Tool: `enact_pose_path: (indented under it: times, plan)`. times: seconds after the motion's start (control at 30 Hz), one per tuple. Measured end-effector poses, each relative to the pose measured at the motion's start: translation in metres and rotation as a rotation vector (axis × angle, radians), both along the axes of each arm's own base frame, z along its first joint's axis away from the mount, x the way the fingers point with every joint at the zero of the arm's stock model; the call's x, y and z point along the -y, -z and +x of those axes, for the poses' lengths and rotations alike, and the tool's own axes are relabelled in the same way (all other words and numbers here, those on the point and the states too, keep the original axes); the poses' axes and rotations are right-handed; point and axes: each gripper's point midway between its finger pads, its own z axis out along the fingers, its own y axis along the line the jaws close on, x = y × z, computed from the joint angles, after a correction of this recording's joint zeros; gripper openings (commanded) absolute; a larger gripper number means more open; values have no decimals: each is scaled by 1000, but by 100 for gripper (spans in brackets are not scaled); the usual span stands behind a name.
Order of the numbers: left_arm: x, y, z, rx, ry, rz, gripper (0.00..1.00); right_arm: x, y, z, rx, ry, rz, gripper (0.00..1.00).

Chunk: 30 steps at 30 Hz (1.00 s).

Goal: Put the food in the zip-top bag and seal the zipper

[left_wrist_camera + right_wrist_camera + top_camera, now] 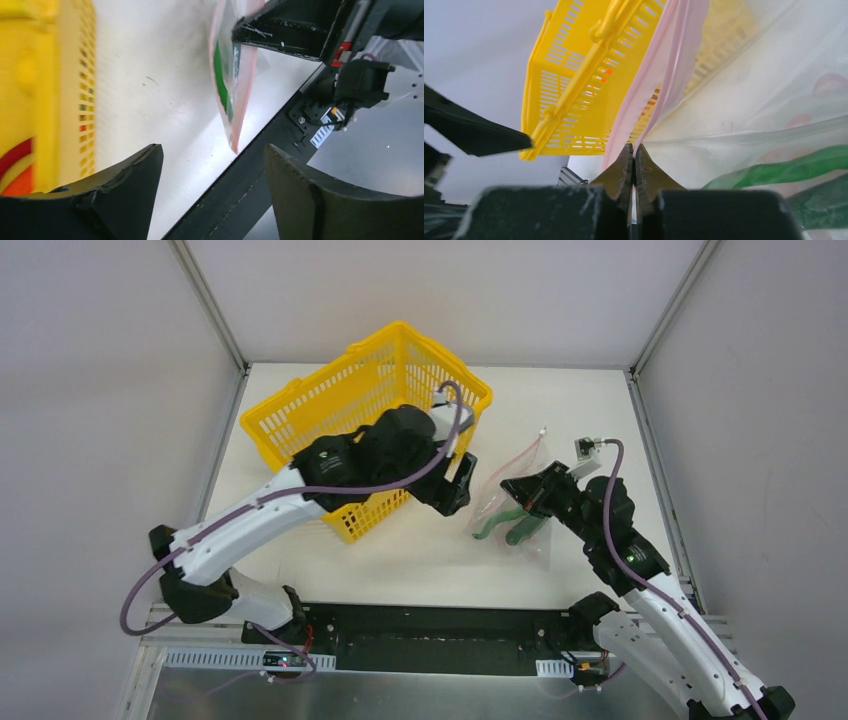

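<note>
Your left gripper [212,150] stands with its black fingers well apart, nothing between them, just beside the yellow lattice basket [350,400]; your right gripper [634,150] is pressed together, pinching the soft pink zipper [664,75] of the zip-top bag [749,100]; bag is thin, clear, creased film with faint pink dots, right of the basket, over the white table [400,560]; a long, glossy green pepper and a thicker, dark green cucumber sit inside it.
</note>
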Motion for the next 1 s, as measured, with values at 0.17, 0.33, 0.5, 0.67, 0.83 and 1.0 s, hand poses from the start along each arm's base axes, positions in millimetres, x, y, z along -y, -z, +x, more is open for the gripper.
enact_pose_path:
  times: [0.17,0.33,0.5,0.67,0.83,1.0]
  plan:
    - [-65,-46,35,140,-120,-48,96,5,7,-2,-5,-3,-62,0]
    - [-134,-35,86,179,-237,103,99,6,7,-4,-4,-6,-78,0]
    - [-178,7,123,94,-220,274,96,5,7,-6,-8,-17,-76,0]
    - [-199,63,159,-31,-157,365,95,3,8,-7,-12,-29,-75,0]
    - [-197,122,177,-145,-1,437,93,3,8,-8,-12,-31,-74,0]
    - [-195,166,185,-231,143,493,89,3,8,-7,-13,-31,-75,0]
